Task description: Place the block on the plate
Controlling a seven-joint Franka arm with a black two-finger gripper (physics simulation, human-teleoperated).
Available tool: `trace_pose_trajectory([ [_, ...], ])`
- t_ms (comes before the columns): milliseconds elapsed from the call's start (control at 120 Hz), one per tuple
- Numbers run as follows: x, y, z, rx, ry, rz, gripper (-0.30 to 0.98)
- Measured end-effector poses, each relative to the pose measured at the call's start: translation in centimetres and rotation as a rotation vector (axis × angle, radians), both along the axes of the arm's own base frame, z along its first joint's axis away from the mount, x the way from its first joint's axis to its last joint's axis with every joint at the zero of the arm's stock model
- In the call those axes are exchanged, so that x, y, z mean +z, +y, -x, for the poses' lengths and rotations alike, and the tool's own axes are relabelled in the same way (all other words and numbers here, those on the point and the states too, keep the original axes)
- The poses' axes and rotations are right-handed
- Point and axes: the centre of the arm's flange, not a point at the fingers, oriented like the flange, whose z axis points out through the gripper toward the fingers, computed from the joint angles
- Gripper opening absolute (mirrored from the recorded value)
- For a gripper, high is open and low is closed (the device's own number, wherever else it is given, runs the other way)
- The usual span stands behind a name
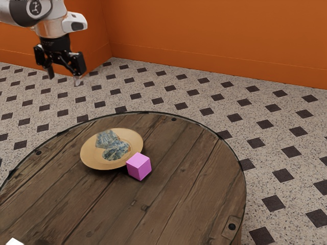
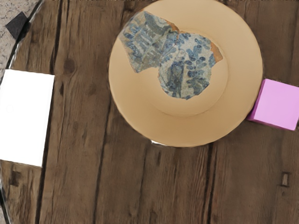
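The block (image 1: 139, 166) is on the bare wood, off the plate. Behind everything runs an orange wall (image 1: 214, 35), above a speckled floor (image 1: 168, 84) set with dark diamonds. On that floor stands a round table (image 1: 189, 204) of worn brown planks, with a dark line around its edge. The arm (image 1: 48, 18) comes in at the exterior view's upper left. Inward from the table's far edge lies the plate (image 1: 92, 158), tan and round, bearing two blue-patterned patches (image 1: 116, 151) that meet near its middle. The gripper (image 1: 64, 77) is raised above the tabletop, jaws released and apart, with nothing between them. A white panel (image 2: 23, 116) is near the table's edge in the wrist view, well apart from the plate; a white corner (image 1: 14, 242) is at the exterior view's lower left, and I cannot tell whether they are one thing. The block, a pink cube, sits upright just beside the plate's rim, on the exterior view's right; whether they touch, I cannot tell.
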Motion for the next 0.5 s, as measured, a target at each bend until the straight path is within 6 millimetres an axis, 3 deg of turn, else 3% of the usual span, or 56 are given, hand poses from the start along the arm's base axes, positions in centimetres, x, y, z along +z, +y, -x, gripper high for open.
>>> trace_pose_trajectory([
  [175,-1.1,-0.8,-0.8,0.006,0.004,-0.010,0.69],
  [325,-9.9,-3.5,-1.9,-0.021,0.120,0.014,0.69],
  [500,-17.0,-6.9,-2.5,0.070,0.087,0.047,0.69],
])
